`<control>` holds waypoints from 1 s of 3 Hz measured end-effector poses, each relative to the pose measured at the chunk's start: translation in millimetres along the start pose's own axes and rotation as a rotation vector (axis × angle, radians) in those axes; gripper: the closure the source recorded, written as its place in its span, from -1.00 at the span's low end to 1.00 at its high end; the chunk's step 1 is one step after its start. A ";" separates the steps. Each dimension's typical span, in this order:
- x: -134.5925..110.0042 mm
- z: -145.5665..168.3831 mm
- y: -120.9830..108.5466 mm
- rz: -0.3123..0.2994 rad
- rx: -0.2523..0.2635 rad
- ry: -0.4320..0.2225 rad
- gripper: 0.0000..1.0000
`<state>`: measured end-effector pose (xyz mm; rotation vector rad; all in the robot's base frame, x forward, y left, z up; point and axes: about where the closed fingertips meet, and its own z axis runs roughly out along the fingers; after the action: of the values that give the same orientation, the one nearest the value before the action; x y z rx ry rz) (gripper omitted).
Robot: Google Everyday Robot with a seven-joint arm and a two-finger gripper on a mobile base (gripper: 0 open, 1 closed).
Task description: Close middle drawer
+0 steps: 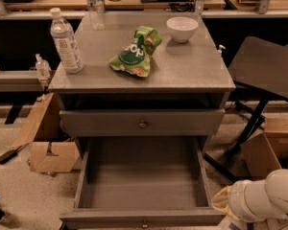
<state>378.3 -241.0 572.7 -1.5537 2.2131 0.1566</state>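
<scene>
The middle drawer (143,178) of the grey cabinet is pulled far out. Its deep bare grey box is open to view, and its low front (110,218) with a small brass knob (144,221) lies at the bottom edge of the camera view. Above it is the taller drawer front (101,122) with a like knob, pushed in. My gripper (226,209) is at the lower right on my white arm (271,200), just right of the open drawer's front right corner and partly cut off by the frame edge.
On the cabinet top (192,71) stand a water bottle (66,41), a green chip bag (134,52) and a white bowl (182,28). Cardboard boxes lie at the left (45,150) and the right (266,152). A dark folding table (266,66) stands at the right.
</scene>
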 end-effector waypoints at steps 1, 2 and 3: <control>18.8 35.0 35.6 0.034 -0.057 -0.036 1.00; 42.7 77.4 74.6 0.062 -0.114 -0.086 1.00; 46.5 123.0 81.7 0.038 -0.138 -0.136 1.00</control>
<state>324.7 -210.9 430.6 -1.5233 2.1650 0.4223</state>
